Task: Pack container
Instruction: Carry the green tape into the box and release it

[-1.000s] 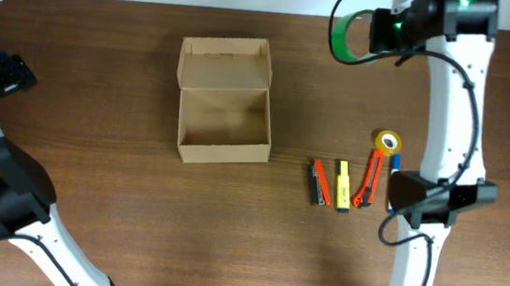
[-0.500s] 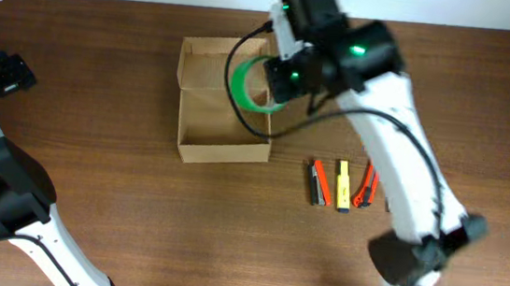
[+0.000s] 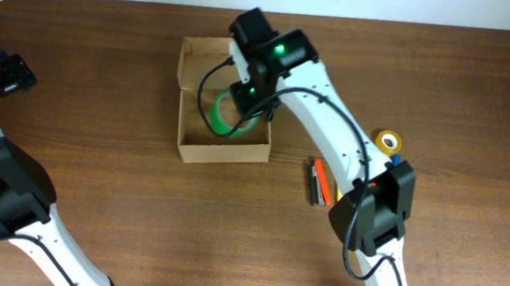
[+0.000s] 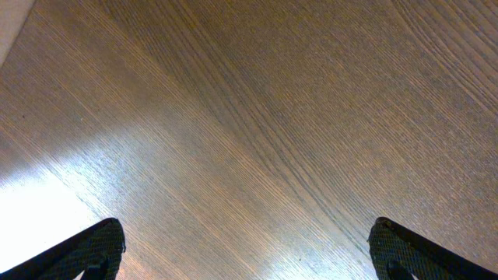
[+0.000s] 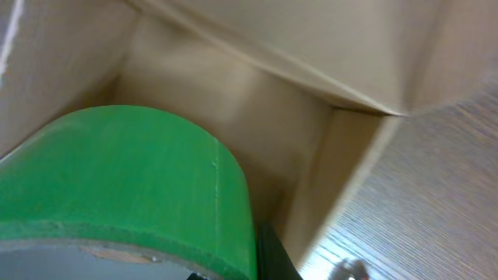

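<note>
- box (image 3: 224, 149): on the surface (image 3: 91, 193), lid flap (image 3: 216, 62) open and standing back.
- tape (image 5: 117, 179): green roll, grasped by my right end effector (image 3: 246, 97), at the open box; floor contact unclear.
- step in hand: I lower the tape until it seats, keep it off the near wall, and only then let go.
- left end effector (image 4: 249, 253): released, over bare surface, well apart from the box.
</note>
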You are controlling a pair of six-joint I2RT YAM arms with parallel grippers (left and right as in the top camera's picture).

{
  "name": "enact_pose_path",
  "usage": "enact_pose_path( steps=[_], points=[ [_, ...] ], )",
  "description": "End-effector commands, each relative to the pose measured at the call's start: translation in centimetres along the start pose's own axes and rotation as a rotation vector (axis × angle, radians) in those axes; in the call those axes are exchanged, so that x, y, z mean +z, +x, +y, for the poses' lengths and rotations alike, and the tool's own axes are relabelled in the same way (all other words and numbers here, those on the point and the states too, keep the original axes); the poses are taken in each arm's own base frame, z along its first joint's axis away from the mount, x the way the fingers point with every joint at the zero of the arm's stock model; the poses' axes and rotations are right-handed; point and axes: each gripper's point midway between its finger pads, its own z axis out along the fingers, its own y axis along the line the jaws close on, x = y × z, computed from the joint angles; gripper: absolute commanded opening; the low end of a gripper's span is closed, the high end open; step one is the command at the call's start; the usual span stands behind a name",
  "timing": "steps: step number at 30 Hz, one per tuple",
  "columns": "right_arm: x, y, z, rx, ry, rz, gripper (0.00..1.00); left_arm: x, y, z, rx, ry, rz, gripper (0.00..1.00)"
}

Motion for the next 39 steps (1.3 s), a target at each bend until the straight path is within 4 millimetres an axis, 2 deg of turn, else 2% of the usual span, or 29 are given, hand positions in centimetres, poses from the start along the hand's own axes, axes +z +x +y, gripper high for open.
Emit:
enact_pose_path(
  steps=[1, 6, 18, 20, 23, 25, 31, 35, 36, 39],
  points=[
    [1.5, 0.0, 0.9, -0.032, 0.014, 0.017, 0.04, -0.7, 0.0, 0.1, 0.012, 0.007, -0.014, 1.00],
    [2.6, 0.2, 0.2, -0.030, 0.045, 0.035, 0.04, -0.7, 0.0, 0.1, 0.012, 0.007, -0.014, 1.00],
    [2.6, -1.0, -3.4, 0.034, 0.074, -0.007, 0.04, -0.7, 0.0, 0.1, 0.012, 0.007, -0.014, 1.00],
    [3.3, -0.8, -3.5, 0.034, 0.074, 0.007, 0.04, -0.7, 0.0, 0.1, 0.012, 0.007, -0.014, 1.00],
    [5.7, -0.1, -3.6, 0.036, 0.076, 0.059, 0.04, -0.7, 0.0, 0.1, 0.012, 0.007, -0.014, 1.00],
    [6.4, 0.2, -3.7, 0.036, 0.077, 0.075, 0.04, -0.7, 0.0, 0.1, 0.012, 0.007, -0.014, 1.00],
    [7.8, 1.2, -4.7, 0.055, 0.083, 0.119, 0.04, -0.7, 0.0, 0.1, 0.012, 0.007, -0.014, 1.00],
    [8.0, 1.5, -5.1, 0.061, 0.088, 0.127, 0.04, -0.7, 0.0, 0.1, 0.012, 0.007, -0.014, 1.00],
    [8.0, 1.5, -5.1, 0.061, 0.088, 0.129, 0.09, -0.7, 0.0, 0.1, 0.012, 0.007, -0.014, 1.00],
    [8.0, 1.6, -5.1, 0.061, 0.088, 0.130, 0.14, -0.7, 0.0, 0.1, 0.012, 0.007, -0.014, 1.00]
  ],
)
